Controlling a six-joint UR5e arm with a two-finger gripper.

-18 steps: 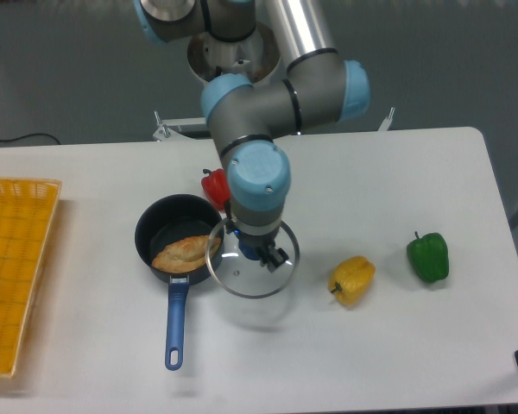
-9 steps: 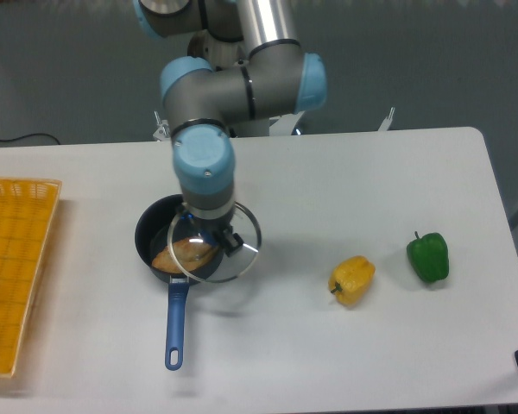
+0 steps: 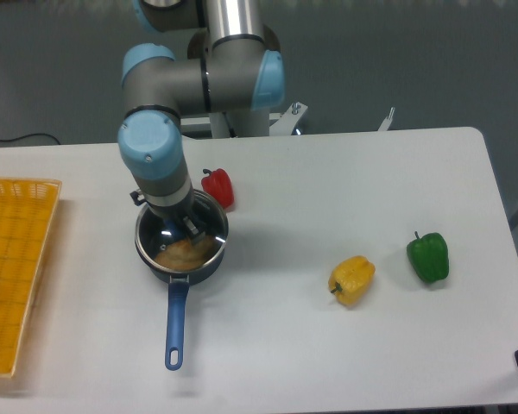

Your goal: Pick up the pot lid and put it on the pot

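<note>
Pot lid (image 3: 183, 250), beneath the end effector (image 3: 166, 215) that grips its blue knob (image 3: 173, 228) and over the pot (image 3: 206, 270), looks like rigid glass, probably slick, moderately weighty and breakable, making that central knob the safest hold for gentle seating.

**Wide lane right of the pot, tight spots at its far side**

A broad stretch of table (image 3: 281, 345) offers passage between the pot (image 3: 211, 268) and the yellow pepper (image 3: 354, 279); a narrower gap separates that pepper from the green one (image 3: 428, 258). The red pepper (image 3: 219, 189) crowds the pot's far right side. The arm (image 3: 155, 142) obstructs access from above. The blue handle (image 3: 176, 323) juts toward the camera (a low sweep must round its tip). Leftward, another strip reaches the orange basket (image 3: 47, 207).
</note>
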